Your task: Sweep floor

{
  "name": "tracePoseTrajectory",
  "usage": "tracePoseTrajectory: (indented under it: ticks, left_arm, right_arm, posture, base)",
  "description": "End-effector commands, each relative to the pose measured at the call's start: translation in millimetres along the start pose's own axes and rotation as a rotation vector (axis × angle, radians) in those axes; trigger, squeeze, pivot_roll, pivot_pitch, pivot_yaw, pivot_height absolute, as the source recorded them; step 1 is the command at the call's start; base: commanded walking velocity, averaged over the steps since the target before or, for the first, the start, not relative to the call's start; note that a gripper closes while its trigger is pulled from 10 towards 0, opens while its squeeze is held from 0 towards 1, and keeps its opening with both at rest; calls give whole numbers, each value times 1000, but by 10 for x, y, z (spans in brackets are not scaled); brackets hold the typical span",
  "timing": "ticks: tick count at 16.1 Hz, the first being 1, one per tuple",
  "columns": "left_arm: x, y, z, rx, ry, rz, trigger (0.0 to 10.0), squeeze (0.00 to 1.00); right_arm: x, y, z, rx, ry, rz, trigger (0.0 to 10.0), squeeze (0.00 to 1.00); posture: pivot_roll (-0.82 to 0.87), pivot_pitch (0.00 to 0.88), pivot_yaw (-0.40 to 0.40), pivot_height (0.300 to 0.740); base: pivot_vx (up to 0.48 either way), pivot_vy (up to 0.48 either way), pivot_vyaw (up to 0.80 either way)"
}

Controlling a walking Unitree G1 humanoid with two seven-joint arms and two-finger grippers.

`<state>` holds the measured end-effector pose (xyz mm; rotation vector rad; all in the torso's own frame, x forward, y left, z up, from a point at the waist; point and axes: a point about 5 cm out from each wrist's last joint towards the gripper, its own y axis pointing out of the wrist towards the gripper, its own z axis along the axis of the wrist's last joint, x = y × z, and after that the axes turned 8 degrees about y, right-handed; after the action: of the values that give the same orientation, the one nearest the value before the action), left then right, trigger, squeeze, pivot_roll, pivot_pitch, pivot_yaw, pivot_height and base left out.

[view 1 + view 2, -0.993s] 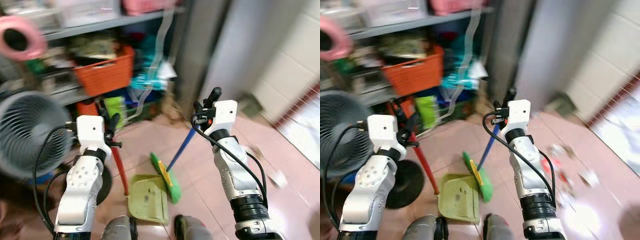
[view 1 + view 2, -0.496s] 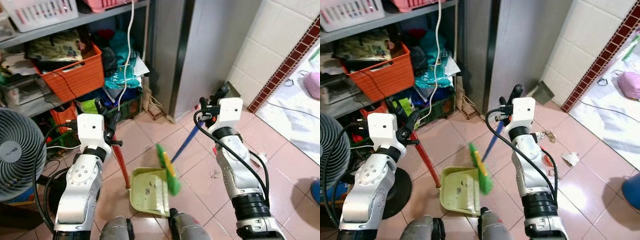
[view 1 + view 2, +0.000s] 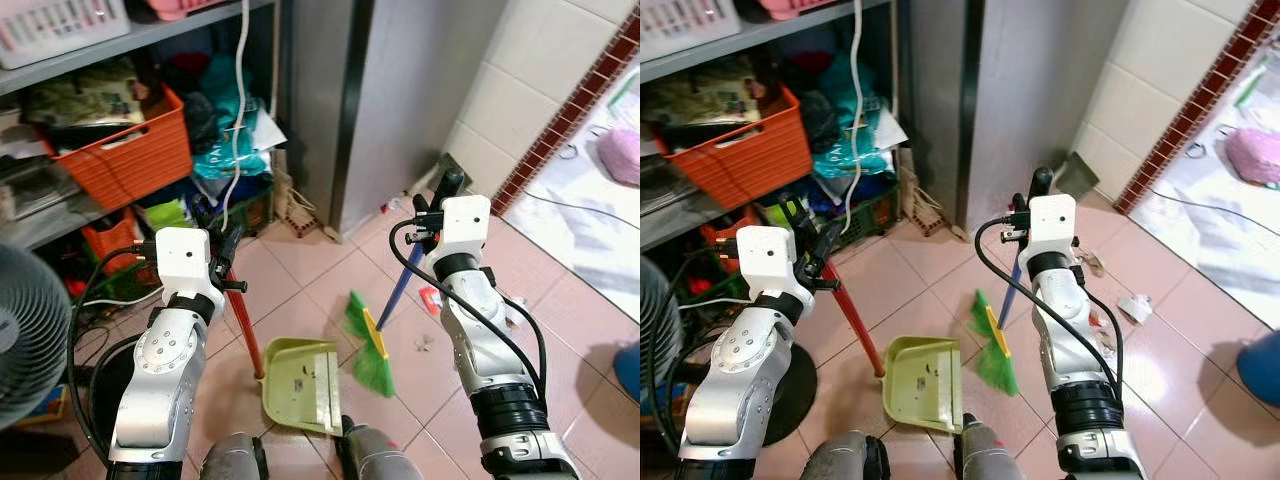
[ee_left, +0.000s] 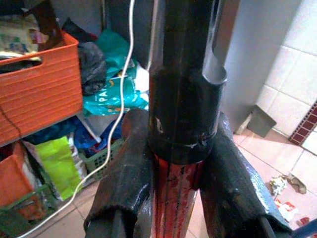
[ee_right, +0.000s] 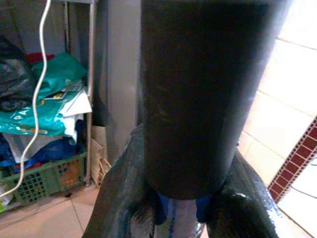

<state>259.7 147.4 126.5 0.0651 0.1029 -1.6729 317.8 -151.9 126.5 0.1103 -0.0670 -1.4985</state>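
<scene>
The robot stands on the pink tiled floor [image 3: 300,290] with both arms raised in front of it. Its left gripper [image 3: 222,262] is clamped around the red handle [image 3: 243,325] of a lime-green dustpan [image 3: 298,384], which rests flat on the tiles just ahead of its feet; from the left wrist view the two black fingers [image 4: 126,173] squeeze the red shaft just under its black end cap. The right gripper [image 3: 428,210] is closed on the blue handle [image 3: 400,290] of a broom, and the right wrist view shows its fingers [image 5: 233,198] pressed against the blue shaft below a dark cap. The broom's green bristle head [image 3: 368,345] sits on the floor just beside the dustpan's right edge, tilted. Scraps of litter [image 3: 1134,305] lie on the tiles to the robot's right, near the white tiled wall. An orange basket [image 3: 125,150] sits on the cluttered shelving behind, and a grey fan [image 3: 35,330] stands at the far left.
</scene>
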Motion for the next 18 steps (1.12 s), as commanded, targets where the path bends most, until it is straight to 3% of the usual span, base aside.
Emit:
tracePoseTrajectory:
  ticks: [1,8,12,18]
  left_arm:
    - [7,5,116,61,6,-11,10000,0]
    - [37,6,121,66,4,-28,10000,0]
    - [44,1,115,66,2,-30,10000,0]
    - [51,-3,115,67,4,-36,10000,0]
  right_arm:
    - [8,18,15,11,-28,-8,10000,0]
    - [34,110,321,164,-131,-27,10000,0]
    - [58,182,520,254,-256,-47,10000,0]
    - [201,206,425,207,-364,-118,10000,0]
  posture:
    - [13,112,-1,740]
    - [12,110,0,740]
    - [12,108,-4,740]
    - [17,104,-7,740]
  base:
    - [0,0,-800]
    - [0,0,-800]
    - [127,0,-800]
    - [293,0,-800]
